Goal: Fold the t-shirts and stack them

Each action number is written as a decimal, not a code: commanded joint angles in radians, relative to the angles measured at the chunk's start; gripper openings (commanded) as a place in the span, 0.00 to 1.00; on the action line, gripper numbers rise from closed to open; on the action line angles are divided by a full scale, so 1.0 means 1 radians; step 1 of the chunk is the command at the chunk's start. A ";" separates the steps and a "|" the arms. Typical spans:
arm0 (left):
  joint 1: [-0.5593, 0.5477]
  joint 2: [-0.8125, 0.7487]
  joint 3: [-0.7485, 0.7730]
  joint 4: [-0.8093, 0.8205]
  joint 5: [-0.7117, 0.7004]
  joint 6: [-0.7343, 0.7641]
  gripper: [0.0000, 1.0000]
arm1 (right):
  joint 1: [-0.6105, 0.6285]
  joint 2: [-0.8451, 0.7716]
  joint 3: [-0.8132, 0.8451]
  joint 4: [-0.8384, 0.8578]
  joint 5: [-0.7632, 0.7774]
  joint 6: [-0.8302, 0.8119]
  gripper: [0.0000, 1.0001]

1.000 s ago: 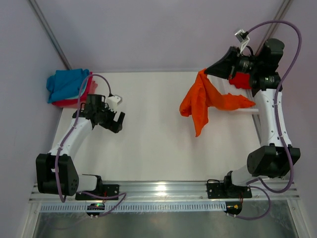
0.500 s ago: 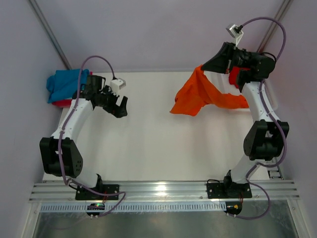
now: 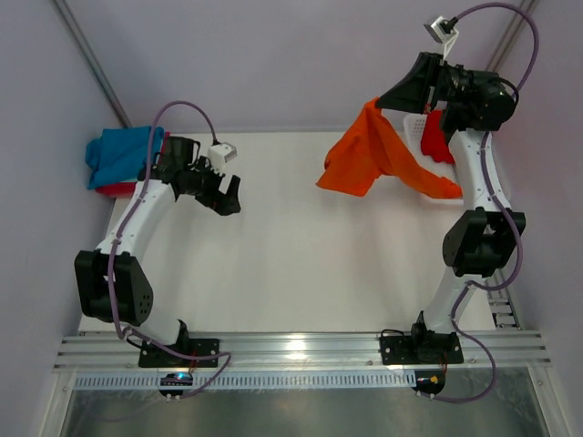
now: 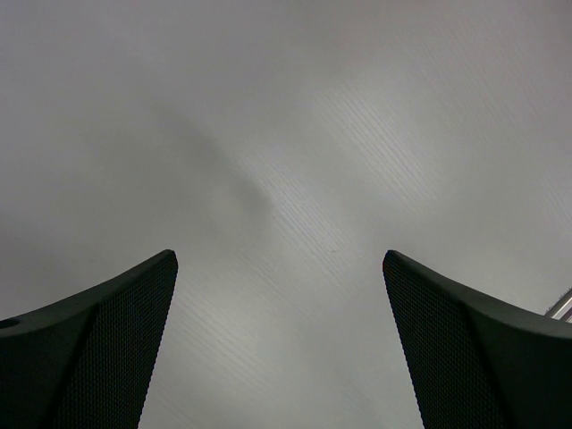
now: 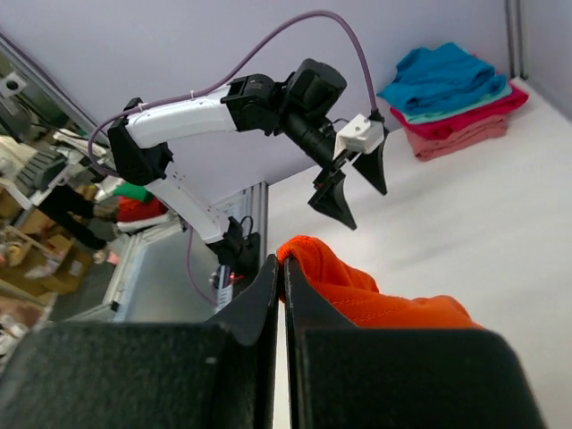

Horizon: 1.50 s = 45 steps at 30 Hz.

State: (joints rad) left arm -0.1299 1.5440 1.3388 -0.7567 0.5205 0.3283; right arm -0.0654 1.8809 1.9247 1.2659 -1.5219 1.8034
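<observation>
A bright orange t-shirt (image 3: 373, 157) hangs in the air over the table's back right, pinched at one edge by my right gripper (image 3: 379, 102). In the right wrist view the jaws are pressed together on an orange fold (image 5: 308, 259), with my right gripper (image 5: 282, 265) shut. Folded t-shirts are stacked at the far left corner, a blue one (image 3: 120, 155) on top of a red one (image 3: 123, 189). My left gripper (image 3: 228, 197) hovers open over the bare table (image 4: 295, 134), right of that stack, with its fingers (image 4: 107, 340) wide apart around nothing.
A white mesh basket (image 3: 415, 127) at the back right holds a red t-shirt (image 3: 437, 137), partly behind the right arm. Grey walls close the back and sides. A metal rail (image 3: 301, 350) runs along the near edge.
The right gripper has lifted the orange t-shirt higher and farther back, so it now hangs off the table. The left arm reached back and slightly right, still open.
</observation>
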 commanded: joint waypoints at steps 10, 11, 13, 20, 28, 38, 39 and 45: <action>-0.033 0.013 0.059 0.022 -0.003 -0.014 0.99 | -0.033 0.003 0.391 -0.298 -0.087 -0.472 0.03; -0.031 0.010 0.056 0.023 -0.008 -0.012 0.99 | -0.048 -0.002 0.408 -0.319 -0.080 -0.496 0.03; -0.031 0.007 0.053 0.026 -0.014 -0.006 0.99 | -0.066 -0.035 0.413 -0.414 -0.058 -0.602 0.03; -0.031 0.013 0.053 0.028 -0.019 -0.005 0.99 | -0.204 -0.167 0.309 -0.900 0.213 -1.134 0.03; -0.031 0.007 0.043 0.042 -0.024 -0.023 0.99 | -0.214 -0.307 0.234 -1.599 0.745 -1.762 0.03; -0.040 0.025 0.046 0.099 -0.005 -0.097 0.99 | -0.079 -0.474 -0.015 -1.701 1.263 -1.925 0.03; -0.045 0.025 0.046 0.100 -0.005 -0.098 0.99 | -0.024 -0.476 -0.018 -1.715 1.322 -1.940 0.03; -0.066 0.024 0.019 0.111 -0.019 -0.094 0.99 | 0.153 -0.467 -0.029 -1.780 1.603 -1.983 0.03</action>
State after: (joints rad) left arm -0.1833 1.5719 1.3571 -0.6846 0.4976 0.2440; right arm 0.0280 1.4467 1.8900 -0.5034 -0.1165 -0.1318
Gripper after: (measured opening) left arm 0.991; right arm 0.038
